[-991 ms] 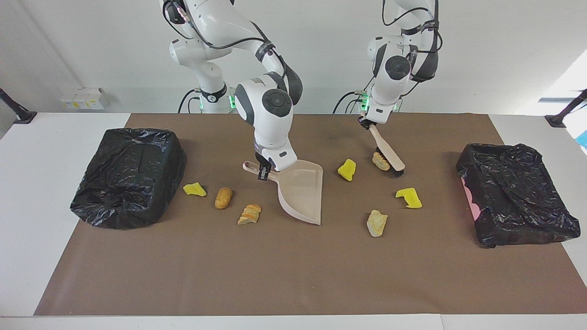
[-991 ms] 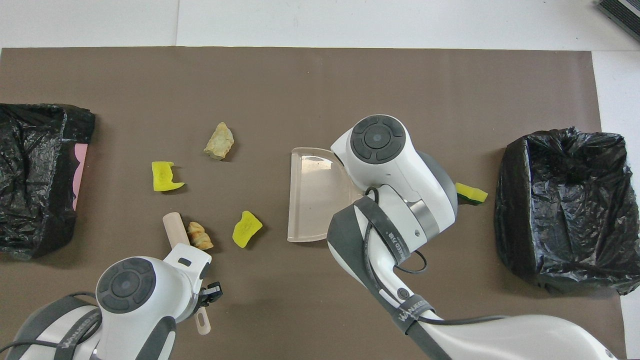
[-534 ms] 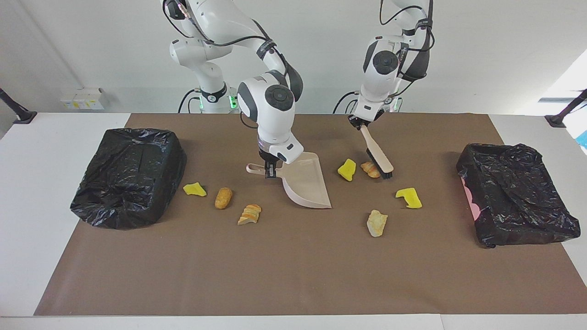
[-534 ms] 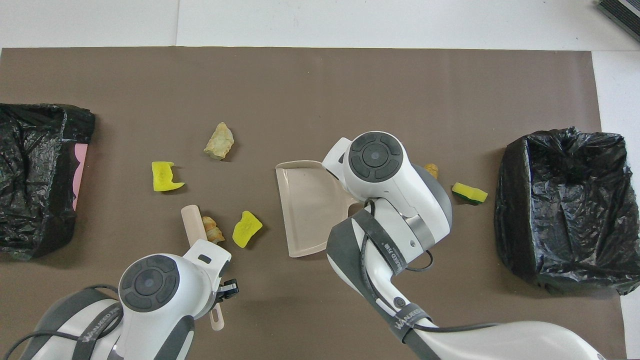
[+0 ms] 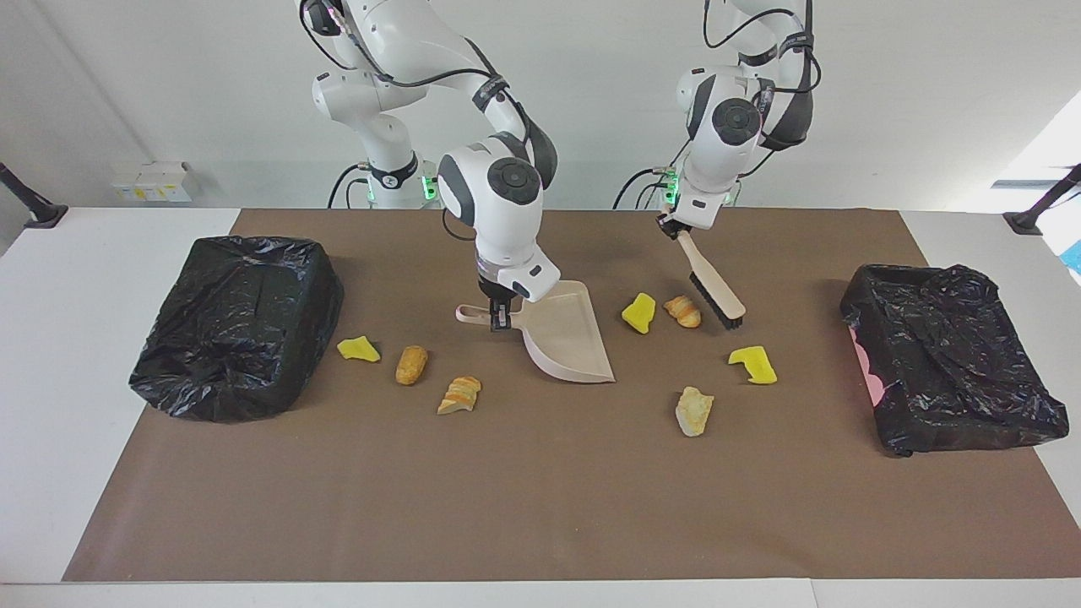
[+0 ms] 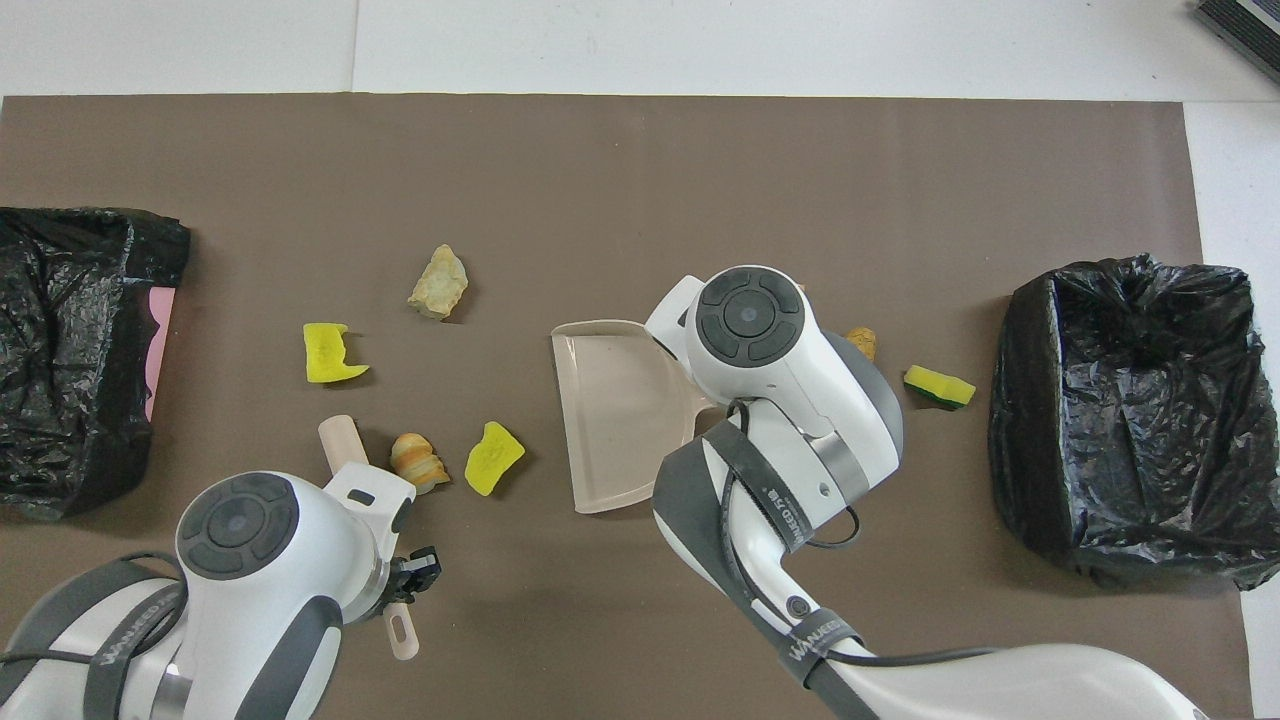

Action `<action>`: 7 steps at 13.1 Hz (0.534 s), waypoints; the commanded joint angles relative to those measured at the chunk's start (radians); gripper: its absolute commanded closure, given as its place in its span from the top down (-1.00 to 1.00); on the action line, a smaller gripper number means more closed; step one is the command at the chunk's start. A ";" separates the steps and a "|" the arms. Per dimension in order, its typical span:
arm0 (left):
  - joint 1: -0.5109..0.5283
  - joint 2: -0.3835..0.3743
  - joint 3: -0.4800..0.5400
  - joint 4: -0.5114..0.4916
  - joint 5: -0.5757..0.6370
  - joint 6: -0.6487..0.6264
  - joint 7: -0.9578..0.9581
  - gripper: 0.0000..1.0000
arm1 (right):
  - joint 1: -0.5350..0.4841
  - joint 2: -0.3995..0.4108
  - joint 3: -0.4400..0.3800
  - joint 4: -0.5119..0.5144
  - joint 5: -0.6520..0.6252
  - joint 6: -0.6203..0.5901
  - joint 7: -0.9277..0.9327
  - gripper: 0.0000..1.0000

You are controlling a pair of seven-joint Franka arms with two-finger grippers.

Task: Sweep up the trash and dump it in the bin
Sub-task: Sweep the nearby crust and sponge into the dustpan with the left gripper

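Bin at the right arm's end (image 5: 236,325): black-bagged, sitting on the brown mat (image 5: 540,507), nothing held over it.
Green-backed sponge chunk (image 5: 358,349): on the mat just beside that bin.
Bread roll (image 5: 411,364): next along, near the sponge chunk but apart from it.
Sliced pastry (image 5: 460,394): lying farther from the robots than the roll, on the dustpan's handle side.
Right gripper (image 5: 498,314): fingers clamped on the handle of the beige dustpan (image 5: 567,338), which sits mid-mat, its lip down on the mat and its mouth toward the left arm's end!
Yellow sponge (image 5: 639,312): between the dustpan and the brush, not in the pan.
Croissant piece (image 5: 683,311): just beside that sponge, with the bristles close by; whether they touch it I cannot tell.
Left gripper (image 5: 674,226): closed on the handle of the beige brush (image 5: 714,288), which slants down, black bristles low at the mat.
Notched yellow sponge (image 5: 753,365): farther from the robots than the brush head, lying alone.
Pale pastry chunk (image 5: 693,411): farthest out of this group.
Bin at the left arm's end (image 5: 950,363): black-bagged, a pink edge showing.
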 commanded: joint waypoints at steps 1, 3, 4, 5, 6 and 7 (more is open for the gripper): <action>-0.040 -0.003 -0.002 -0.057 -0.046 0.015 -0.041 -1.00 | 0.000 -0.028 0.005 -0.033 -0.009 0.005 0.062 -1.00; -0.080 0.027 -0.003 -0.064 -0.092 0.109 -0.069 -1.00 | 0.002 -0.034 0.005 -0.036 -0.007 -0.002 0.067 -1.00; -0.094 0.055 -0.005 -0.052 -0.132 0.162 -0.072 -1.00 | 0.002 -0.035 0.005 -0.039 -0.009 -0.003 0.085 -1.00; -0.106 0.089 -0.011 -0.040 -0.153 0.202 -0.065 -1.00 | 0.003 -0.039 0.005 -0.045 -0.009 -0.006 0.100 -1.00; -0.127 0.138 -0.020 -0.013 -0.158 0.241 -0.065 -1.00 | 0.004 -0.040 0.005 -0.049 -0.009 -0.003 0.103 -1.00; -0.132 0.185 -0.025 0.023 -0.158 0.274 -0.060 -1.00 | 0.002 -0.040 0.005 -0.053 -0.009 0.006 0.103 -1.00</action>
